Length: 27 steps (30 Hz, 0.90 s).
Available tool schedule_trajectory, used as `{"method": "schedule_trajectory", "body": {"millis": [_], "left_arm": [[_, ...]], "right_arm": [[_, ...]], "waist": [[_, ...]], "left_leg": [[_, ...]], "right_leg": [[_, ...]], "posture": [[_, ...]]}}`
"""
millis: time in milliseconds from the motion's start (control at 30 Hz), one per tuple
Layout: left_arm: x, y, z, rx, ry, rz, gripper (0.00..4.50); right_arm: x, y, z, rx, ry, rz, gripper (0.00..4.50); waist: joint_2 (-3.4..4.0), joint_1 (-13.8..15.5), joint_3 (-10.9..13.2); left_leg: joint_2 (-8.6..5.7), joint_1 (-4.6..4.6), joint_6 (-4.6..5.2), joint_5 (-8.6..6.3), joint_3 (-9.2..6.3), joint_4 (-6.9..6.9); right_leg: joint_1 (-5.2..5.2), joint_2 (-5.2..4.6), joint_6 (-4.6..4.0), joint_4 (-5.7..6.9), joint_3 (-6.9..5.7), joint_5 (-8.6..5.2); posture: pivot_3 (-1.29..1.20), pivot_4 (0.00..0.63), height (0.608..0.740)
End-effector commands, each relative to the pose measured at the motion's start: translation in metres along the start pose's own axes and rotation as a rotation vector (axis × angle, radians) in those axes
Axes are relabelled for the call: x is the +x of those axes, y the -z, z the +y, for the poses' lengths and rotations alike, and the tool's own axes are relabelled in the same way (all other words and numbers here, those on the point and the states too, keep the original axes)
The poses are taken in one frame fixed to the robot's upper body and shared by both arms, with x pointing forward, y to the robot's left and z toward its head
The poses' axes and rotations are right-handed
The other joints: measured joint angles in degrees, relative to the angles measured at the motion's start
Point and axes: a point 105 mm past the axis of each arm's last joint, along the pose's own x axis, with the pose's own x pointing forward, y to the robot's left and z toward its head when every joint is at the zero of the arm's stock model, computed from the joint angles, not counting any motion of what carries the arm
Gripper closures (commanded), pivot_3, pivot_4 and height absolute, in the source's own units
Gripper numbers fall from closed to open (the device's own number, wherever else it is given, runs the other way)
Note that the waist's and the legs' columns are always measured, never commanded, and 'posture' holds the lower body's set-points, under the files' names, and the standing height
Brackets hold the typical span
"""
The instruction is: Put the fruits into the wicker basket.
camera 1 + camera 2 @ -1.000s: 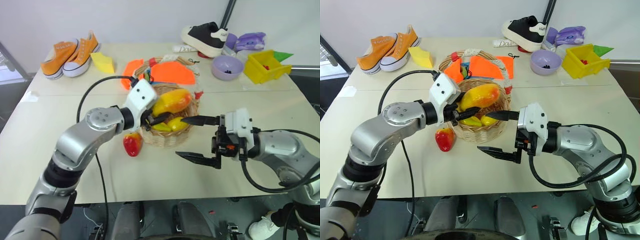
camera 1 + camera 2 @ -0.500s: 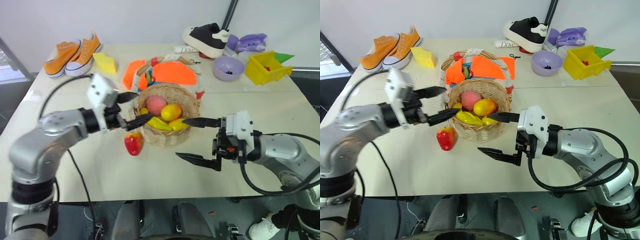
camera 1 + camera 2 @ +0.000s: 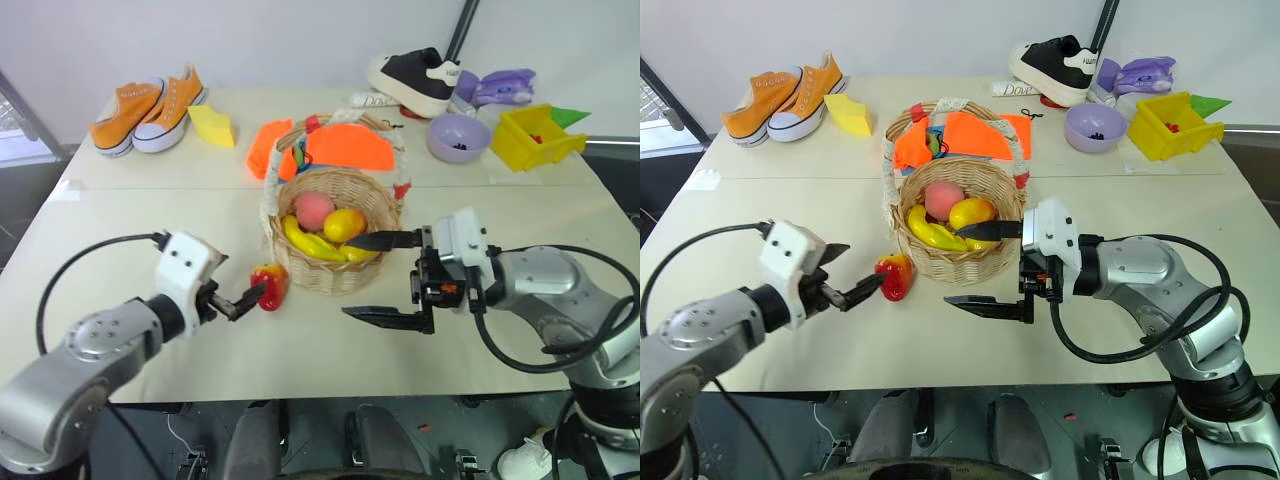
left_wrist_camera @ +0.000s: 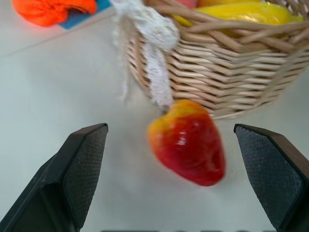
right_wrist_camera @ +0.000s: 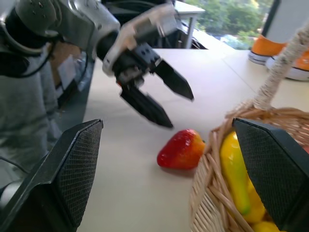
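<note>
Left eye view: the wicker basket [image 3: 335, 235] sits mid-table holding banana [image 3: 305, 242], peach [image 3: 313, 209] and mango [image 3: 344, 223]. The apple [image 3: 268, 286] lies just left of it, framed by the released, empty left gripper [image 3: 238, 300]. The right gripper [image 3: 385, 277] hovers spread, empty, right of the basket.

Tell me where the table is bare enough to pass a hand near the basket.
Bare: the near strip in front of the wicker basket, between the left gripper and right gripper. Crowded: behind the basket with the orange cloth; the apple sits against its left side.
</note>
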Motion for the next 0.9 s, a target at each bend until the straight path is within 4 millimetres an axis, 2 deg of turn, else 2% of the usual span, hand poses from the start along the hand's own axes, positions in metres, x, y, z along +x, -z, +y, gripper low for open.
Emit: {"method": "schedule_trajectory", "body": {"millis": [33,367,633,733,767,833,900], "left_arm": [[0.004,0.005,-0.002,0.001,-0.068,0.033,0.01],[0.030,0.008,-0.017,-0.064,-0.055,0.061,0.01],[0.039,0.014,-0.008,-0.098,-0.091,0.098,0.01],[0.040,0.014,-0.005,-0.094,-0.099,0.097,0.78],[0.040,0.015,-0.004,-0.089,-0.099,0.099,1.32],[0.039,0.015,-0.001,-0.079,-0.107,0.102,2.02],[0.035,0.016,0.006,-0.055,-0.125,0.107,2.14]], "right_arm": [[0.002,-0.007,0.002,-0.024,-0.030,-0.025,0.00],[0.002,-0.008,0.004,-0.031,-0.026,-0.030,0.00],[0.001,-0.009,0.006,-0.035,0.004,-0.028,0.00],[0.001,-0.009,0.006,-0.035,0.013,-0.026,0.00],[0.001,-0.009,0.007,-0.035,0.014,-0.026,0.00],[0.001,-0.010,0.007,-0.036,0.017,-0.026,0.00],[0.001,-0.011,0.007,-0.037,0.019,-0.026,0.00]], "waist": [[0.00,-0.06,0.00],[-0.01,0.02,0.00],[-0.01,0.01,0.00],[-0.01,0.02,0.00],[-0.01,0.00,0.00],[-0.01,-0.02,0.00],[-0.01,-0.06,0.00]], "left_leg": [[0.00,0.00,0.00,0.00,0.00,0.00],[-0.01,0.00,0.00,0.00,0.01,0.04],[-0.01,0.00,0.00,0.00,0.01,0.03],[-0.01,0.00,0.00,0.00,0.00,0.03],[-0.01,0.00,0.00,0.00,0.00,0.03],[-0.01,0.00,0.00,0.00,0.00,0.02],[0.00,0.00,0.00,0.00,0.00,0.02]], "right_leg": [[-0.01,0.01,0.00,0.00,0.00,0.00],[0.02,0.02,0.00,0.00,0.00,0.00],[0.00,0.03,-0.01,0.00,0.00,0.00],[0.00,0.03,-0.01,-0.01,0.00,0.00],[0.00,0.03,-0.01,0.00,0.00,0.00],[0.00,0.03,-0.01,-0.01,0.00,-0.01],[-0.01,0.03,-0.02,-0.01,0.00,-0.01]], "posture": [[0.00,0.150,0.733],[0.00,0.150,0.733],[0.00,0.150,0.733],[0.00,0.150,0.733],[0.00,0.150,0.733],[0.00,0.150,0.733],[0.00,0.150,0.733]]}}
